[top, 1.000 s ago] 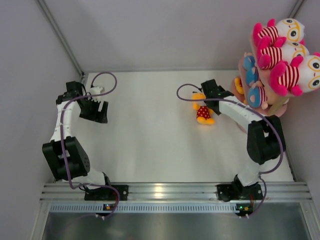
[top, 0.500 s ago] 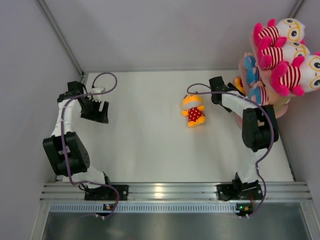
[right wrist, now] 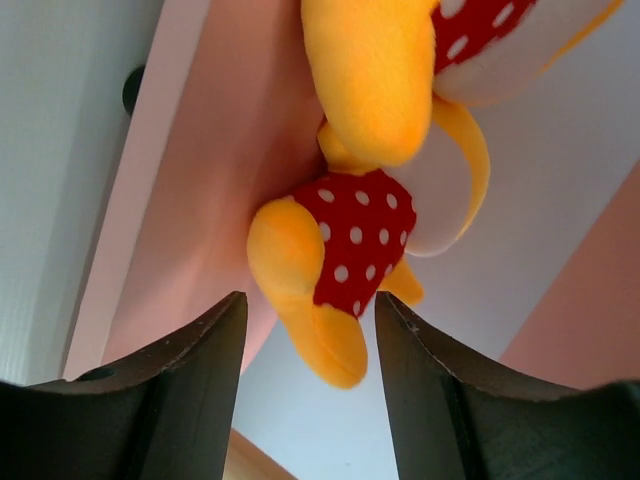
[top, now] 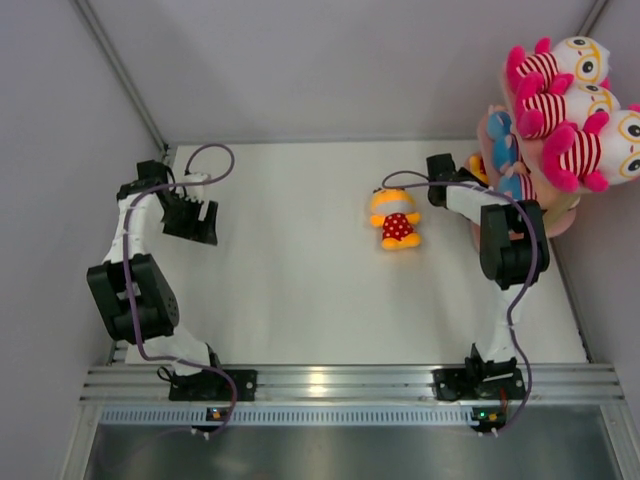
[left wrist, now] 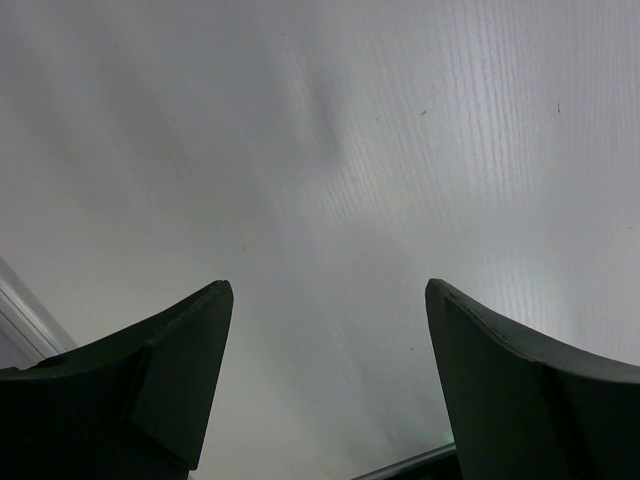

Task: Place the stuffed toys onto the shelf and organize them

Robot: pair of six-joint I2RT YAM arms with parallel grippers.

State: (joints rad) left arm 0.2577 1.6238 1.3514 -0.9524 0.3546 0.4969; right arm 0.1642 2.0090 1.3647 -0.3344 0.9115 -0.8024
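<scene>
A broad stretch of bare white table (top: 300, 280) lay free between the two arms. Only one orange plush doll (top: 396, 219) broke it, lying right of centre. The left gripper (top: 192, 222) hung over bare tabletop, jaws wide apart with nothing between them. The far right corner was crowded. There the pink shelf (top: 563, 218) stood close to the right wall (top: 610, 300), with striped toys (top: 560, 100) filling its top tier. Straight ahead of the right gripper (right wrist: 310, 310), a polka-dot doll (right wrist: 350, 250) against a pink board (right wrist: 200, 200) blocked the way.

right gripper (right wrist: 309, 322): jaws apart, nothing clamped | orange-yellow toy (right wrist: 355, 240): red polka-dot outfit, one foot just beyond the fingertips | rests against pink shelf board (right wrist: 215, 150)
</scene>
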